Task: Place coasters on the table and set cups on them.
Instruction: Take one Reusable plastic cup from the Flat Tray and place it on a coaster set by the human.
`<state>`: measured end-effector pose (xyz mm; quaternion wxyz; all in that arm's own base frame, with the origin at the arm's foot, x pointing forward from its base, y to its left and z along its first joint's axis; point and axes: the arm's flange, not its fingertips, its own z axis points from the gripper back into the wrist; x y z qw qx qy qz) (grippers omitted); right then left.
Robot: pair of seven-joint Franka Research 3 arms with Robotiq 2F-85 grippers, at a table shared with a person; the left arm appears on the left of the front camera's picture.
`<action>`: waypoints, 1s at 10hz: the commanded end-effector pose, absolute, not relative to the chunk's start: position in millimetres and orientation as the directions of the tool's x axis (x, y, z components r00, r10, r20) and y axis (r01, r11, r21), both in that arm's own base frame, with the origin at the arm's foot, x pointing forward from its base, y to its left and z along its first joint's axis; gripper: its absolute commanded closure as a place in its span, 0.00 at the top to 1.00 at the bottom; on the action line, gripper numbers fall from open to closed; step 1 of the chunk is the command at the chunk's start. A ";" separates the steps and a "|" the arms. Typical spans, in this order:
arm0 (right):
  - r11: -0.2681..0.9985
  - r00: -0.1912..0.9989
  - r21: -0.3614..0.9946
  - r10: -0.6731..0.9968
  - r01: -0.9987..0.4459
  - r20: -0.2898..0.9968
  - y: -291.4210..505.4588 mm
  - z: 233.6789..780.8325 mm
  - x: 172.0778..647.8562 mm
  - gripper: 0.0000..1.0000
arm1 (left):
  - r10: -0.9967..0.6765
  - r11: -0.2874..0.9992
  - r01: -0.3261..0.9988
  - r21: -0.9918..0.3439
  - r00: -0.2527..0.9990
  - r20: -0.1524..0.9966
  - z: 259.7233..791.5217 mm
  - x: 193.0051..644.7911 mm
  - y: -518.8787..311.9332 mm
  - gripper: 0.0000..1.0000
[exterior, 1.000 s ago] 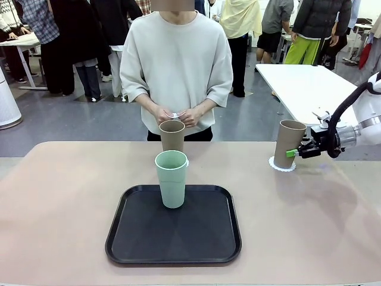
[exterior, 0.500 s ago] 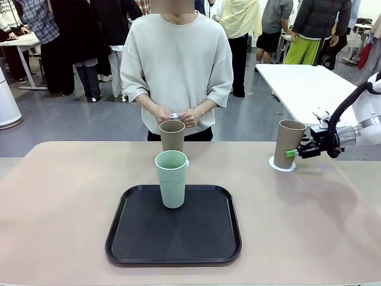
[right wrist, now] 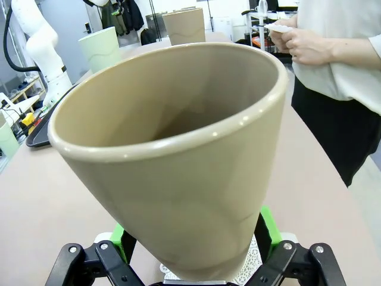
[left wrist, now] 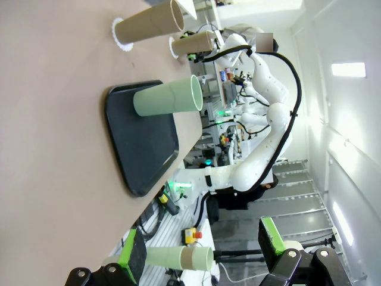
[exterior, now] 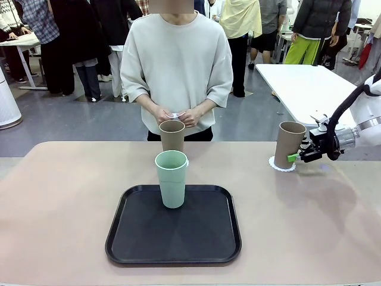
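Cups: we count three. One green cup stands upright on the tray, toward its far edge. One brown cup stands just beyond the tray's far edge. A second brown cup stands well to the tray's right.
Coasters: we count two on the desk, one under each brown cup: the first coaster beyond the tray, the second coaster to its right.
Right claw: at the second brown cup's base, jaws parted to either side, pads just beside its wall; we see no grip.
Left claw: off the tray's left side, jaws spread wide, holding nothing.
Person's hands: beyond the tray, pinching one small white piece.
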<state>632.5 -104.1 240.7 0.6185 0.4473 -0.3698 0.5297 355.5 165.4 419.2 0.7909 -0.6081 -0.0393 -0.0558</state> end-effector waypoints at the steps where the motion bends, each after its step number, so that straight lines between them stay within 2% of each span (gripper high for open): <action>1: 0.038 0.178 0.176 0.352 -0.984 0.919 -103.3 241.1 638.3 1.00 | -0.040 0.246 0.142 -0.959 0.990 0.136 421.0 353.8 166.4 1.00; 10: 0.058 0.220 0.217 0.439 -0.975 0.871 -117.8 247.5 635.2 1.00 | -0.040 0.246 0.142 -0.959 0.990 0.136 421.0 353.8 166.4 1.00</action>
